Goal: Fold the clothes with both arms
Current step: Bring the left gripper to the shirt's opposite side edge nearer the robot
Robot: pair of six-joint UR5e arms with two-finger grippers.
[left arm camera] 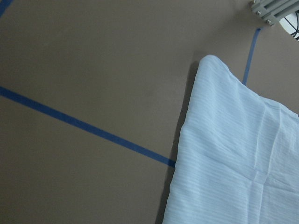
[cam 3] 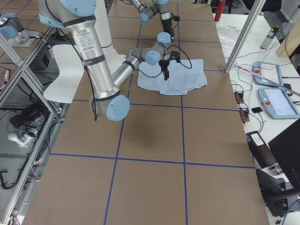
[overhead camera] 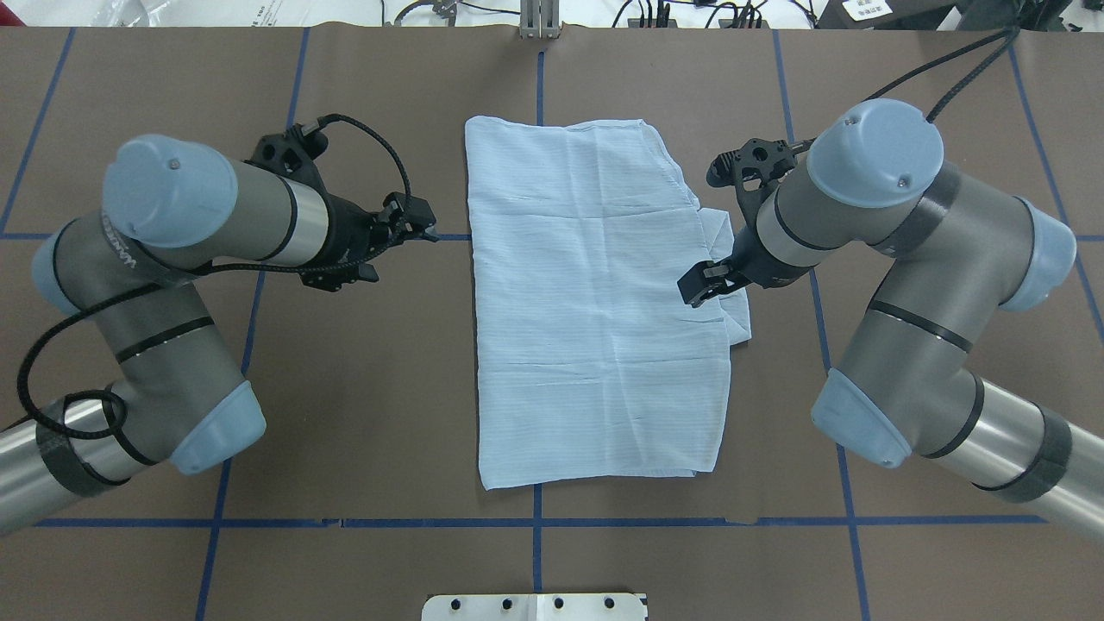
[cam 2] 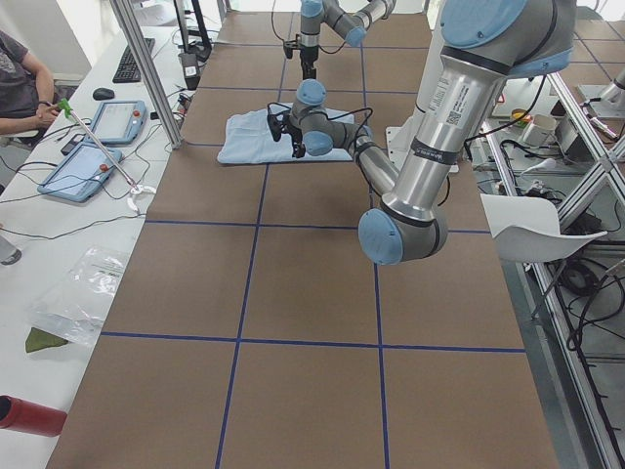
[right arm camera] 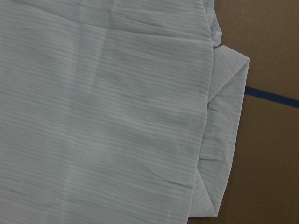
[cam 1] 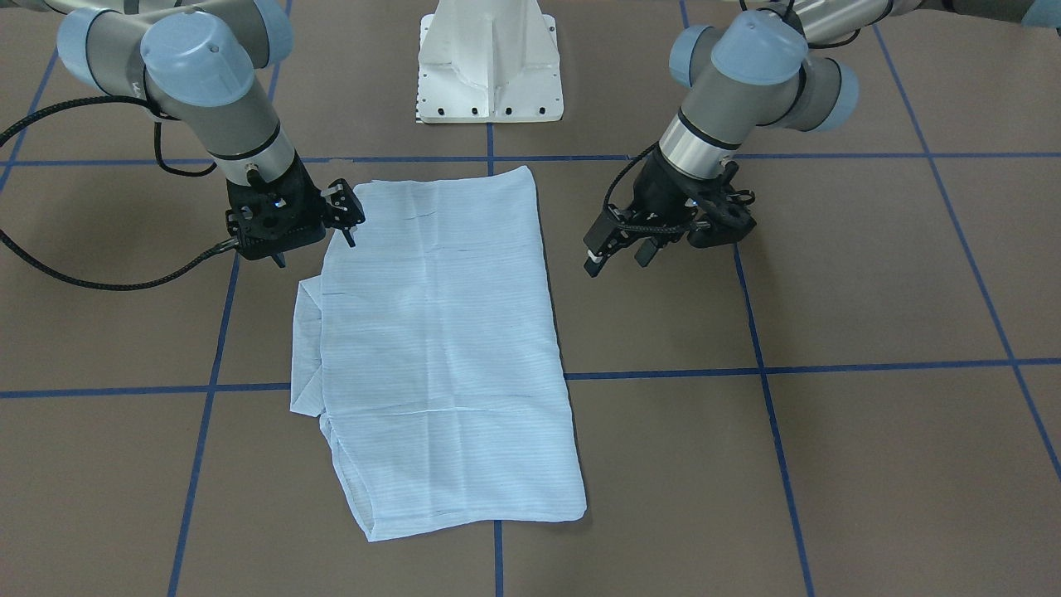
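Folded light blue shirt [overhead camera: 595,302] flat mid-table on brown table [overhead camera: 362,388] with blue tape grid [overhead camera: 259,522]. Left gripper [cam 1: 617,259] jaws released beside shirt; right gripper [overhead camera: 703,285] jaws released over its edge. Blue tablets [cam 2: 83,168] on white side table [cam 2: 59,225].

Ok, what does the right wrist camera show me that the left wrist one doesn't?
Only the right wrist view: a folded flap poking out past the side edge of the shirt, not tucked flush. Only the left wrist view: a clean rounded corner with a straight edge, plus a metal frame foot at the top. Both: the pale blue striped fabric lying flat on the brown table, with a blue tape line meeting its edge.
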